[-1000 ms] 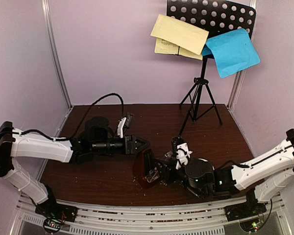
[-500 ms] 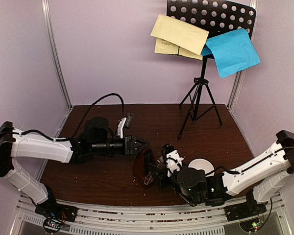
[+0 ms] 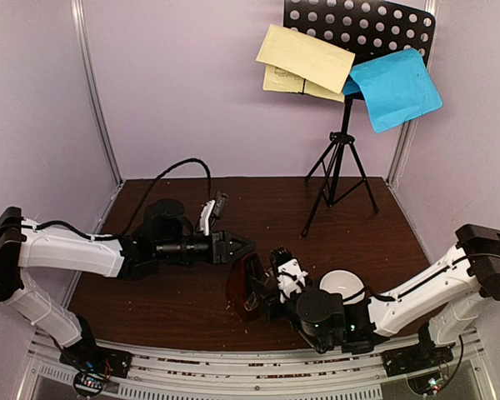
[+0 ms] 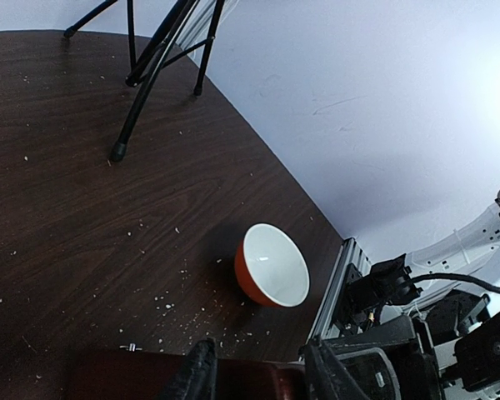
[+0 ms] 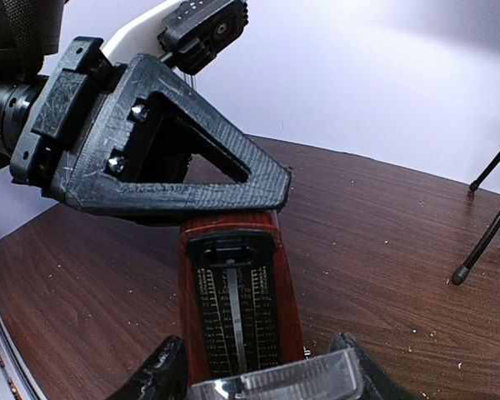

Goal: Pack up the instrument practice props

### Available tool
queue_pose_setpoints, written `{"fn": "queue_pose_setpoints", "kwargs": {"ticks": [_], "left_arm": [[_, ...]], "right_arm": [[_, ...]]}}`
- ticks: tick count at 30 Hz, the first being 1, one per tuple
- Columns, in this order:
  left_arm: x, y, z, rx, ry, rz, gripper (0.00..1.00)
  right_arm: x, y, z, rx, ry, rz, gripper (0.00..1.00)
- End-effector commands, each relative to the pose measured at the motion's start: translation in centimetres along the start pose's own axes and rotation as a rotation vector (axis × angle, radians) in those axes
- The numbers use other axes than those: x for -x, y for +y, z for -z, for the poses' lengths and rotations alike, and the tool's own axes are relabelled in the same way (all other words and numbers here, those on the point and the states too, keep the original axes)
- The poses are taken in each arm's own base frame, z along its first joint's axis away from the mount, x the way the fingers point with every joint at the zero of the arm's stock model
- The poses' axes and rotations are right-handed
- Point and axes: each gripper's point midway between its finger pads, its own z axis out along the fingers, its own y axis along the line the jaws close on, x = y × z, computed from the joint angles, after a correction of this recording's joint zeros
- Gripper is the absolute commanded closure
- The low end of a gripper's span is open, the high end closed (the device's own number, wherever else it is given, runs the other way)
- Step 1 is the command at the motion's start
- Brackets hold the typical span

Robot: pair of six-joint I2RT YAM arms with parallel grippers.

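Right gripper (image 5: 262,371) grips clear cover (image 5: 275,380) | left gripper (image 4: 262,371) clamps metronome (image 5: 233,308) | I must align edges squarely before seating it.

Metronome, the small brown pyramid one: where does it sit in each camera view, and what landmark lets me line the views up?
Top external: small brown pyramid metronome stands low in the picture, just left of centre.
Left wrist: metronome at the bottom edge, near the middle, only partly in frame.
Right wrist: metronome at centre bottom, its scale facing the camera.
Shared landmark: black tripod music stand.
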Motion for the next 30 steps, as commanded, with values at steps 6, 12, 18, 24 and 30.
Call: {"fn": "queue_pose_setpoints", "kwargs": {"ticks": [6, 12, 18, 24, 30], "left_arm": [[-0.4, 0.3, 0.1, 0.011, 0.023, -0.019, 0.61], [-0.4, 0.3, 0.1, 0.013, 0.022, -0.021, 0.62], [-0.4, 0.3, 0.2, 0.014, 0.022, -0.019, 0.62], [-0.4, 0.3, 0.3, 0.016, 0.019, -0.020, 0.63], [-0.5, 0.4, 0.3, 0.022, 0.022, -0.019, 0.63]], "right_arm": [[0.8, 0.0, -0.4, -0.040, -0.044, 0.012, 0.50], [0.5, 0.0, -0.5, -0.036, -0.043, 0.013, 0.50], [-0.6, 0.0, -0.7, -0.037, -0.020, 0.036, 0.50], [-1.6, 0.5, -0.9, -0.013, 0.005, 0.054, 0.50], [-3.1, 0.8, -1.2, -0.008, 0.042, 0.089, 0.49]]}}
